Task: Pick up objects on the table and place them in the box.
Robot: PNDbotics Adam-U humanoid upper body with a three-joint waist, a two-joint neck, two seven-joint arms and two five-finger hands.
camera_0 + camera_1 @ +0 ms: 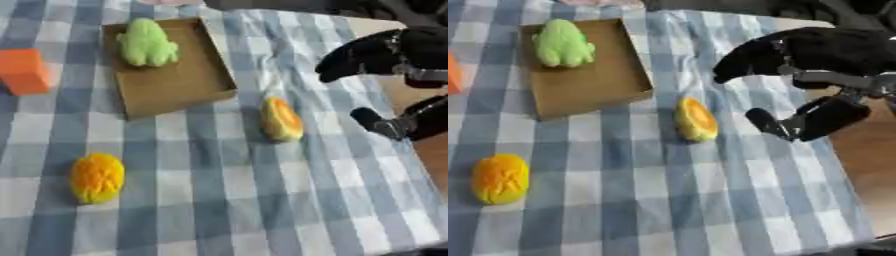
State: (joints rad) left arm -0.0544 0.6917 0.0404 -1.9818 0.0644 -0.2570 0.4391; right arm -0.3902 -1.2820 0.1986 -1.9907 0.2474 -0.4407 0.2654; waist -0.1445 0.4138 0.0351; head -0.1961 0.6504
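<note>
The robot's black right hand (798, 65) hovers near the checked tablecloth's (219, 210) right edge, fingers and thumb apart, beside a yellow-orange soft toy (281, 119). A fuzzy green toy (147, 43) lies in the shallow brown cardboard box (179, 82).

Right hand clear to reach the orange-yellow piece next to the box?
Probably yes: the right hand is open just right of the orange-yellow piece, with only bare tablecloth between them.

We see a soft checked cloth (219, 200) covering the surface, a matt cardboard box (179, 82) on it holding a fuzzy green plush toy (147, 43), and, right of the box, a matt black hand (798, 52).
</note>
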